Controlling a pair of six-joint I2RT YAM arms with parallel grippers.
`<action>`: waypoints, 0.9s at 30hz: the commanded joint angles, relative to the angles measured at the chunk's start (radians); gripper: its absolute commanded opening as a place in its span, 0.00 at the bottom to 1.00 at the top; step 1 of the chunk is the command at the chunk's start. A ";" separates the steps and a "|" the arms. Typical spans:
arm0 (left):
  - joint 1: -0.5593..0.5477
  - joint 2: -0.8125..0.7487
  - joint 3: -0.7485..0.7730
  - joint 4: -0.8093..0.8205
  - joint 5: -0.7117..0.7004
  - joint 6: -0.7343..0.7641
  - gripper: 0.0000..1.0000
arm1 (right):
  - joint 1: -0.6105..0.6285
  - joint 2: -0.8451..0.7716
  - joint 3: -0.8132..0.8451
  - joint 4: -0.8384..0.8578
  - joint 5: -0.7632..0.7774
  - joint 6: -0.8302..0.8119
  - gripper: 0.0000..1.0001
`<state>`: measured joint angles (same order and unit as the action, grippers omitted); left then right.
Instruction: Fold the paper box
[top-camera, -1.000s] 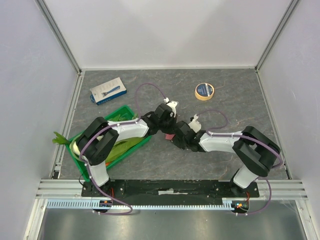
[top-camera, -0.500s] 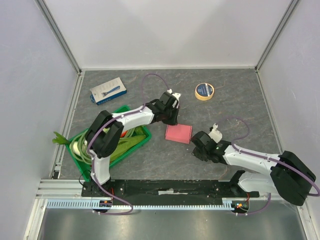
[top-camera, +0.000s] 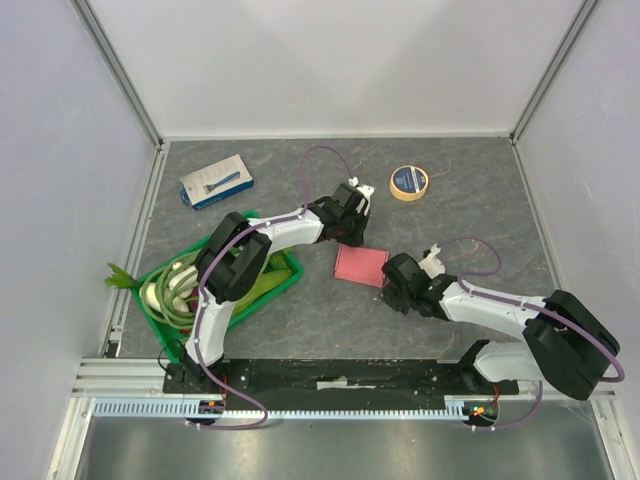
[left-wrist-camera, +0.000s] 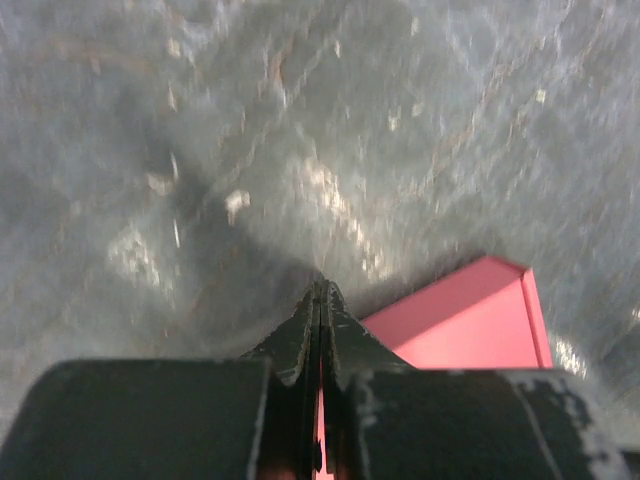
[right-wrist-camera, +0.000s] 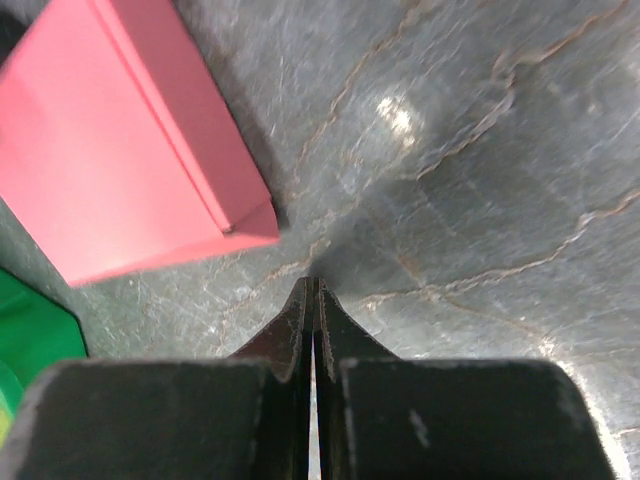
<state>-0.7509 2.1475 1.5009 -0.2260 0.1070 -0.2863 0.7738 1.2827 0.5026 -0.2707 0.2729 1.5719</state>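
Tabletop: grey stone surface (top-camera: 480, 190) is carrying the paper box (top-camera: 360, 265), which is lying flat between the arms.
Left gripper (left-wrist-camera: 320, 292): hovering clenched and empty, just beside its far edge.
Right gripper (right-wrist-camera: 312, 288): hovering clenched and empty, near its corner.
Progress: box is looking folded; end flaps are possibly untucked.

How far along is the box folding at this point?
Done, apparently: the paper box lies on the table as a closed rectangle, no loose flaps showing. In hand: nothing; left gripper and right gripper sit beside it, jaws shut, empty. Left: probably only pulling back.
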 joint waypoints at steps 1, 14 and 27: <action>-0.019 -0.118 -0.154 -0.006 0.008 -0.014 0.02 | -0.059 -0.006 -0.024 -0.053 0.040 -0.010 0.00; -0.018 -0.020 0.028 -0.082 -0.015 0.024 0.05 | -0.154 -0.039 -0.038 -0.065 0.039 -0.078 0.00; -0.056 0.043 -0.022 -0.095 -0.078 -0.001 0.02 | -0.163 -0.083 -0.030 -0.170 -0.052 -0.124 0.00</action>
<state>-0.7815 2.1700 1.5406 -0.2504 0.0750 -0.2932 0.6109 1.2278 0.4847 -0.3222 0.2546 1.4746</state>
